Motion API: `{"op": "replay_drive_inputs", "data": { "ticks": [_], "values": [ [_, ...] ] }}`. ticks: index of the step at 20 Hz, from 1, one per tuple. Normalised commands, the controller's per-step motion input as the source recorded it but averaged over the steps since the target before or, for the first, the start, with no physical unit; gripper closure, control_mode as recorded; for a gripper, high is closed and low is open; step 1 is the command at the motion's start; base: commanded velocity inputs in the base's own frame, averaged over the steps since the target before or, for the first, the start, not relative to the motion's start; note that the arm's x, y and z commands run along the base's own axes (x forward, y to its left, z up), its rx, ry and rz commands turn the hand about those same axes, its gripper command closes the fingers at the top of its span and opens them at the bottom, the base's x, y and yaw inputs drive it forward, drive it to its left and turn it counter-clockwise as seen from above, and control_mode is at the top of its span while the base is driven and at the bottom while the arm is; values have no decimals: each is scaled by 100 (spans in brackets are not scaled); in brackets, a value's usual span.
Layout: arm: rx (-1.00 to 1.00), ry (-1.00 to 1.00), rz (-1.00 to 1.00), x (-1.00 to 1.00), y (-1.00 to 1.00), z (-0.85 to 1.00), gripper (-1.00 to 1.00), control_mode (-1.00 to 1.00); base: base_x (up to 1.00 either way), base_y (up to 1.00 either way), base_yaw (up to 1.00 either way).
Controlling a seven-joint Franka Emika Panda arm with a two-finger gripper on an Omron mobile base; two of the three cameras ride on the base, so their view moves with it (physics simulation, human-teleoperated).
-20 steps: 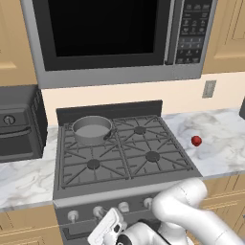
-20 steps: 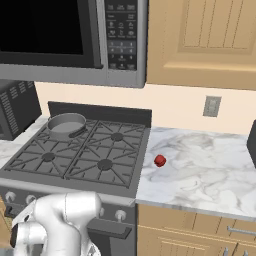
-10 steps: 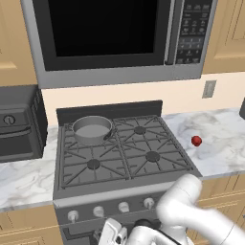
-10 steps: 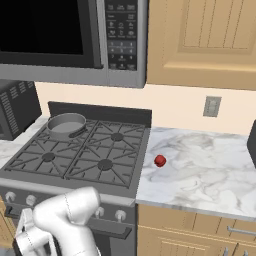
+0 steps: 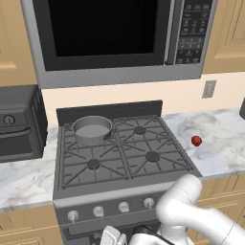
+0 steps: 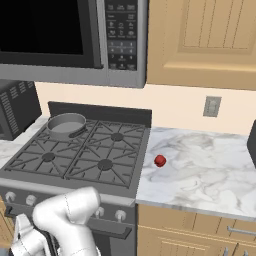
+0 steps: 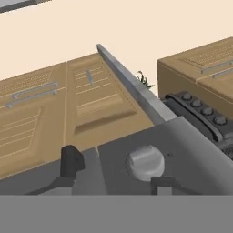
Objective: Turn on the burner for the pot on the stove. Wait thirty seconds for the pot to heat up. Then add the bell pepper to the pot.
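Observation:
The grey pot (image 5: 91,129) (image 6: 66,123) stands on the back left burner of the stove (image 5: 125,160) (image 6: 75,161). On the marble counter right of the stove lies the small red bell pepper (image 5: 196,140) (image 6: 159,160). My gripper (image 5: 113,236) (image 7: 116,175) hangs low in front of the stove's front panel, below the row of pale knobs (image 5: 98,211). In the hand view one pale knob (image 7: 144,162) sits close ahead, between the two dark fingertips (image 7: 72,161). The fingers stand apart and the left one is clear of the knob, so the gripper is open and holds nothing.
A dark toaster oven (image 5: 19,124) sits on the counter left of the stove. A microwave (image 5: 110,38) hangs above the burners. Wooden cabinet doors (image 7: 41,109) show beside the stove, and a wall outlet (image 5: 208,89) is behind the counter.
My hand has sunk a little below the knob row, and its fingers have parted from the knob. The pot and the bell pepper have stayed put.

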Motion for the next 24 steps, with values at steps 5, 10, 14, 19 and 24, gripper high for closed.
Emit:
{"op": "replay_drive_inputs", "data": {
  "ticks": [5,10,14,19,24],
  "values": [
    [0,0,-19,-14,5,95,-100,-100,0,0,0],
    [3,8,-30,-24,0,100,-100,-100,0,0,0],
    [1,12,-31,-56,-6,100,-100,-100,0,0,0],
    [1,21,-30,-78,-24,100,-100,-100,0,0,0],
    [0,29,-33,-46,-25,100,-100,-100,0,0,0]
  ]
}}
